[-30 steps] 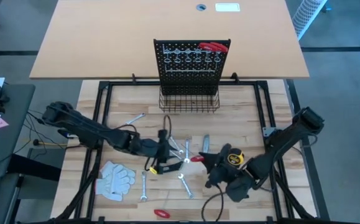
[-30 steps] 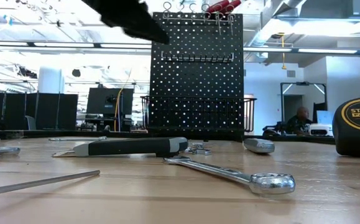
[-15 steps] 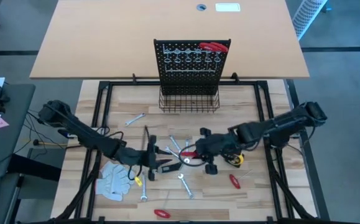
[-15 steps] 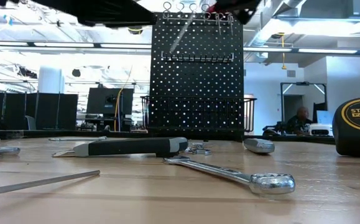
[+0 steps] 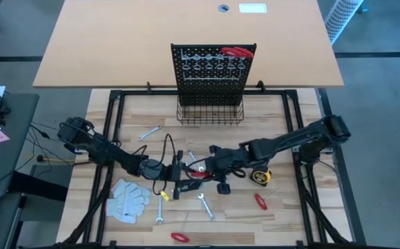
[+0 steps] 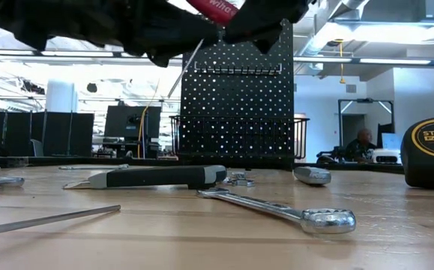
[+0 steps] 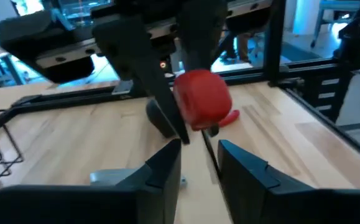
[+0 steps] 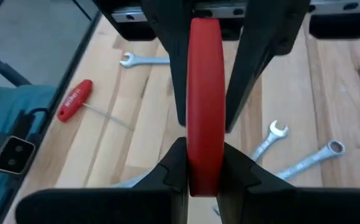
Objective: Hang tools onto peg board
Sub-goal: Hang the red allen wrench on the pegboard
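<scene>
Two sets of fingers meet mid-worktop [image 5: 269,117]: my right fingers [image 8: 201,165] grip the red-handled tool [image 8: 204,93], my left fingers [image 7: 198,158] stand parted around its far end. For a clean handover, close left squarely before right releases; the peg board [image 5: 212,69] stands well apart.

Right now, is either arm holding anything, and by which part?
Right gripper is shut on a red-handled tool, its fingers pinching the red handle. The left gripper faces the same tool at the handle's other end; whether it grips cannot be told.
</scene>
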`<act>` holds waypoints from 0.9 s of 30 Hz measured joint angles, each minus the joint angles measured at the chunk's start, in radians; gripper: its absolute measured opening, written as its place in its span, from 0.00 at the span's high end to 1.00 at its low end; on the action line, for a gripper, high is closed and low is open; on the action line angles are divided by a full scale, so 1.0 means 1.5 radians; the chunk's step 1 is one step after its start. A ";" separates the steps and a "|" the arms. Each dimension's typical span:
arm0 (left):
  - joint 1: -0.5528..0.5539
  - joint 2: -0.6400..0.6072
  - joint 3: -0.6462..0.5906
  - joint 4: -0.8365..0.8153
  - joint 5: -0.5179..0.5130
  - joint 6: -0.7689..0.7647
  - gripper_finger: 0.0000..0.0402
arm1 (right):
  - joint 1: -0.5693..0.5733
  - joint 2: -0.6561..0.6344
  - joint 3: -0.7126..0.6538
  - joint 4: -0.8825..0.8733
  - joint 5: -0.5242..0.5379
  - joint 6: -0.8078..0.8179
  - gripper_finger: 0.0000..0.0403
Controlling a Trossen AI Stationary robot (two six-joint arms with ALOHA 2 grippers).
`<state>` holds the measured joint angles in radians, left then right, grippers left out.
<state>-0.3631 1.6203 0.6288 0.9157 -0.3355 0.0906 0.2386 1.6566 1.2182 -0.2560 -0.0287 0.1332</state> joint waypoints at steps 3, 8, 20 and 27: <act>-0.003 -0.004 0.003 -0.003 0.000 -0.003 0.84 | 0.001 0.001 0.000 0.001 -0.001 0.000 0.86; -0.012 -0.004 0.003 0.000 -0.004 -0.011 0.98 | 0.003 0.000 0.000 0.004 0.000 -0.003 0.86; -0.002 -0.005 0.001 0.015 -0.006 -0.105 1.00 | 0.003 -0.001 0.001 -0.075 0.135 -0.055 0.72; 0.005 -0.005 0.001 0.025 -0.006 -0.155 1.00 | 0.061 -0.001 -0.002 -0.164 0.344 -0.038 0.61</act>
<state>-0.3557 1.6135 0.6308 0.9530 -0.3450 -0.1421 0.3305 1.6554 1.2145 -0.5021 0.4876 0.0755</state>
